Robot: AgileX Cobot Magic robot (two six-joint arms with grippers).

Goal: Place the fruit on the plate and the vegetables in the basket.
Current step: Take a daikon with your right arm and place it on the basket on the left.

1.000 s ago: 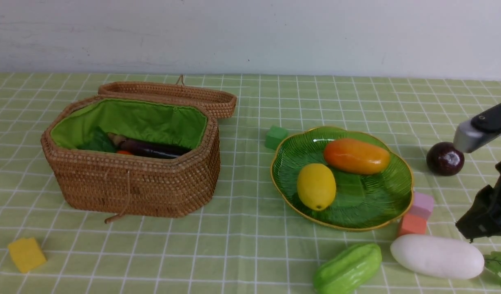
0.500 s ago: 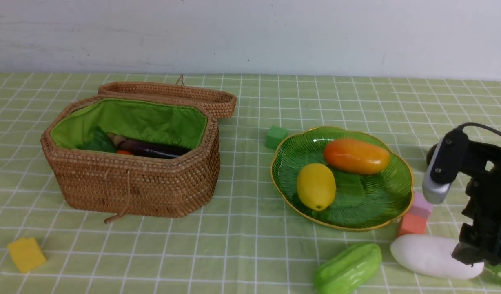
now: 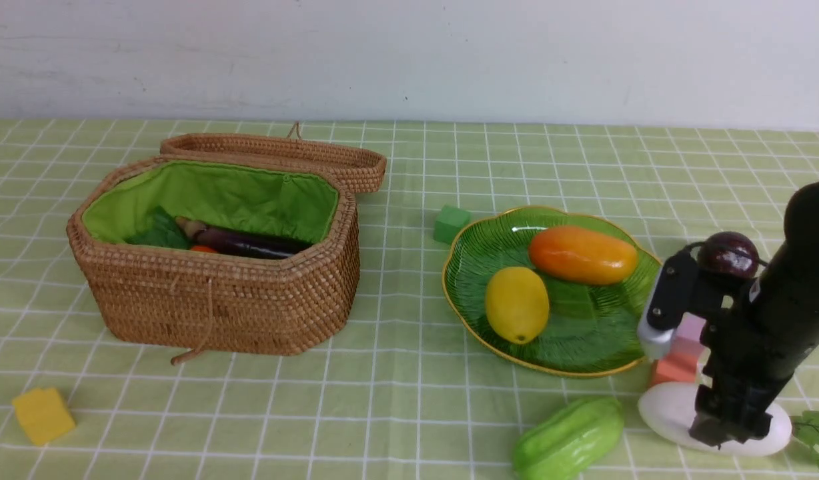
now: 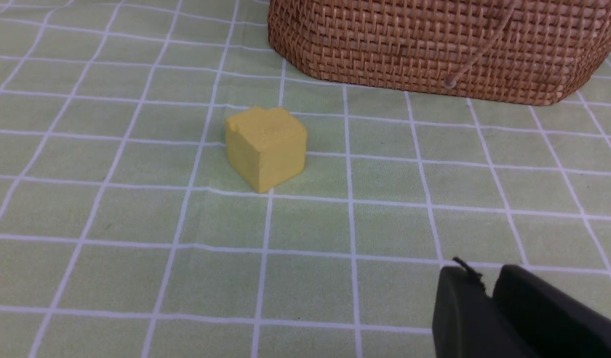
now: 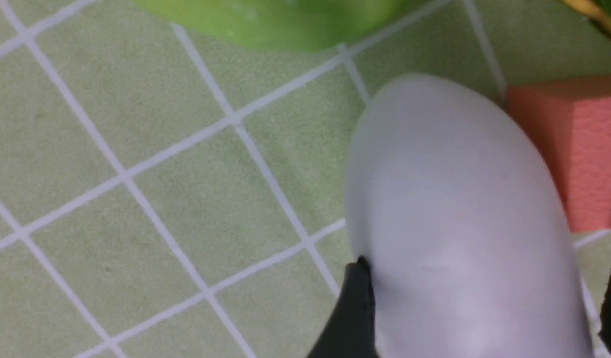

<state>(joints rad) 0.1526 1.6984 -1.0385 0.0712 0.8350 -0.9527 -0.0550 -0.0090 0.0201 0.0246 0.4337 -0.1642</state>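
Though near cube, claw astride radish.

At the lower right of the front view, the right arm is matte black with a rounded upper link, a small pale dot and a white mark. Its silver-and-black camera block trails a thin black cable. The right claw and left claw are black too.
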